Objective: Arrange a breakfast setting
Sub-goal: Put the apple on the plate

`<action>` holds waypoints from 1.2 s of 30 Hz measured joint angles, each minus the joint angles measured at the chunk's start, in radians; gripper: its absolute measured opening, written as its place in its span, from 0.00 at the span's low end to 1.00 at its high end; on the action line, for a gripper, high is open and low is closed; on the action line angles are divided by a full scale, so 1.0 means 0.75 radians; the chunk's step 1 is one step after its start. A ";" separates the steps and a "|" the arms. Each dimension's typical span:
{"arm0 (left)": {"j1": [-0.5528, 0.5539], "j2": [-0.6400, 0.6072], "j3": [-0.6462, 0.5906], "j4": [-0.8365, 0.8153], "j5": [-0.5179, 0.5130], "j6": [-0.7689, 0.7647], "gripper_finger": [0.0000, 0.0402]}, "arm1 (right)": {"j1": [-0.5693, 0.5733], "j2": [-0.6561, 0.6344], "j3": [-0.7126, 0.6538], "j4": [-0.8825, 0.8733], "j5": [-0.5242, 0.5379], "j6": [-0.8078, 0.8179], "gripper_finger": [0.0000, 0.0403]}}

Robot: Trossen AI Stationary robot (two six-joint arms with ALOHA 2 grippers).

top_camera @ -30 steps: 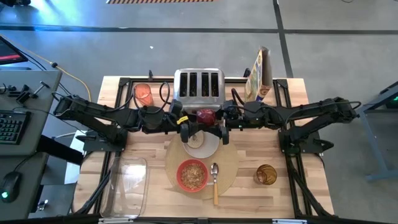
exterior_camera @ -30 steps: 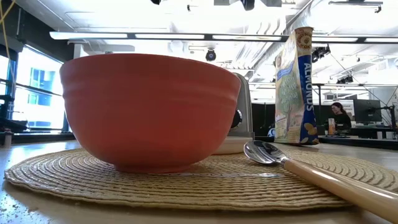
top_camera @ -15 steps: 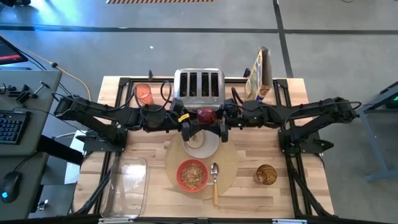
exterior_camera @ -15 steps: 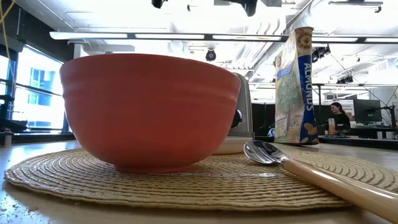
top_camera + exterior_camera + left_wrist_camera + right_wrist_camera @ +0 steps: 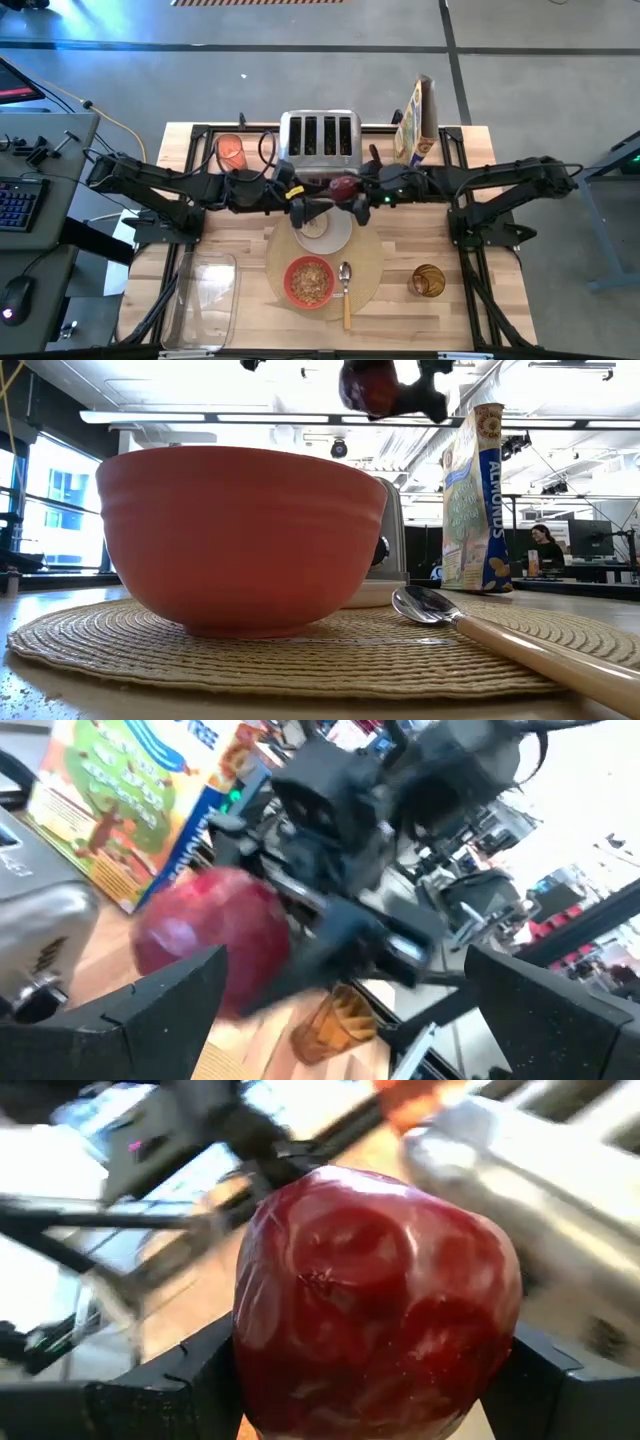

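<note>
- Above the small white plate (image 5: 324,229), in the overhead view, the two arms meet in front of the silver toaster (image 5: 318,137): the right gripper (image 5: 350,192) pinches the dark red fruit (image 5: 342,186) in its jaws, while the left gripper (image 5: 303,208), jaws spread and empty, sits just beside it over the plate's toaster-side edge.
- On the plate lies the round toast slice (image 5: 316,226); beyond it from the toaster, the red bowl (image 5: 310,281) holds cereal and the wooden-handled spoon (image 5: 346,291) lies just beside the bowl, all on the round tan placemat (image 5: 371,262).
- Judged from this layout, the setting is nearly complete; only the fruit appears left to set down.
- At bench height, the bowl fills the frame with the spoon beside it; the fruit (image 5: 368,387) hangs high above the plate's rim (image 5: 375,594), confirming it is airborne, which the overhead picture cannot show. The toast is hidden here.
- From the left wrist, the fruit (image 5: 208,932) shows in the right arm's grip, with the cereal box (image 5: 120,800) behind.
- From the right wrist, the fruit (image 5: 378,1300) fills the frame between the dark jaws, the toaster blurred behind.
</note>
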 joint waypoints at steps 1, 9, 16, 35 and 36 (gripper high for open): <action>-0.001 0.000 0.000 -0.002 0.004 0.000 0.98 | -0.001 -0.007 0.001 -0.032 0.022 0.017 0.70; 0.000 0.001 0.000 -0.018 0.028 0.051 0.98 | 0.002 -0.013 0.004 -0.240 0.056 0.047 0.70; 0.001 0.001 0.000 -0.087 0.027 0.077 0.98 | 0.003 -0.009 0.004 -0.297 0.055 0.100 0.70; 0.001 0.002 -0.001 -0.336 -0.105 0.353 0.98 | 0.073 0.165 0.004 -0.318 0.153 0.321 0.70; 0.001 0.002 -0.001 -0.336 -0.109 0.354 0.98 | 0.073 0.176 0.004 -0.318 0.159 0.340 0.70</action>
